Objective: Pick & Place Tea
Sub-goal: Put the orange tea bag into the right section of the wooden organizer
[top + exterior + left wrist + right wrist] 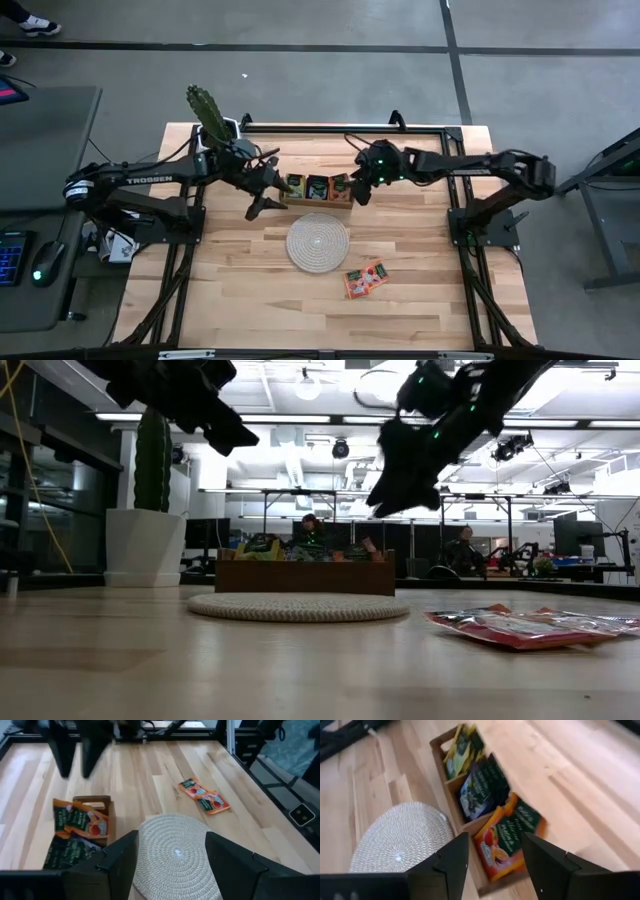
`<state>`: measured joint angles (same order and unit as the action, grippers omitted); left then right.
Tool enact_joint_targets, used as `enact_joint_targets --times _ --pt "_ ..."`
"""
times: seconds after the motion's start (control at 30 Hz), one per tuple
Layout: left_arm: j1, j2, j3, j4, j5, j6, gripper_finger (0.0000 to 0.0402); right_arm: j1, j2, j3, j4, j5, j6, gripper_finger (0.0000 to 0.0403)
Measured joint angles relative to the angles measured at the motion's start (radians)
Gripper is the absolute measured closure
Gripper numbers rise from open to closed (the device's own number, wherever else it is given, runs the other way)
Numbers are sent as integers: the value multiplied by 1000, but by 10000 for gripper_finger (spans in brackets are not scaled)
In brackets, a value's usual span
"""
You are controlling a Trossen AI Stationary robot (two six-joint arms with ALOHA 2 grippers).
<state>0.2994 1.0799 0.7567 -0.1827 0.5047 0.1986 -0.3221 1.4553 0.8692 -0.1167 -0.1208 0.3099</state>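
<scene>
Tea sachets, small flat square paper packets, fill the brown wooden three-compartment tray (320, 201) at the far middle of the pale plank worktop (240, 290): yellow-green sachets (461, 747) in the left compartment, dark blue-black sachets (482, 787) in the middle one, and orange-red sachets (507, 837) in the right one, leaning at a slant with their top edges above the tray's walls. Two more orange-red loose sachets (366, 278), glossy and slightly crumpled, lie overlapping on the bare worktop near and to the right, well apart from the tray. Between them and the tray, just near of the tray, lies the round pale woven mat (318, 242), coiled in a spiral and flat. The right pincer (362, 190) hangs over the tray's right end, above the orange-red compartment, its dark fingers (455, 855) spread and holding nothing. The left pincer (268, 190) hovers just left of the tray, above the worktop, its fingers (120, 855) likewise spread and empty. A green cactus in a white pot (148, 510) stands at the far left corner of the worktop, behind the left arm. A black metal frame (420, 128) edges the worktop's far side, and people sit at desks in the room beyond.
</scene>
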Motion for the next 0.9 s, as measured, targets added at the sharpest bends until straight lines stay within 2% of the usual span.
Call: enact_joint_targets --times 0.2,0.37,0.6,0.77,0.9 --pt "-111 27 0 10 -115 -7 174 66 -165 0 -133 68 32 255" --pt "-199 82 1 98 -152 -54 174 204 -249 0 -224 128 101 300" --pt "-307 240 1 328 -210 -181 174 452 -260 0 -289 276 205 392" --pt "-367 359 2 463 -242 -288 174 612 -254 0 -290 417 317 399" --pt "-419 446 15 544 -276 -363 174 715 -204 0 -284 495 389 401"
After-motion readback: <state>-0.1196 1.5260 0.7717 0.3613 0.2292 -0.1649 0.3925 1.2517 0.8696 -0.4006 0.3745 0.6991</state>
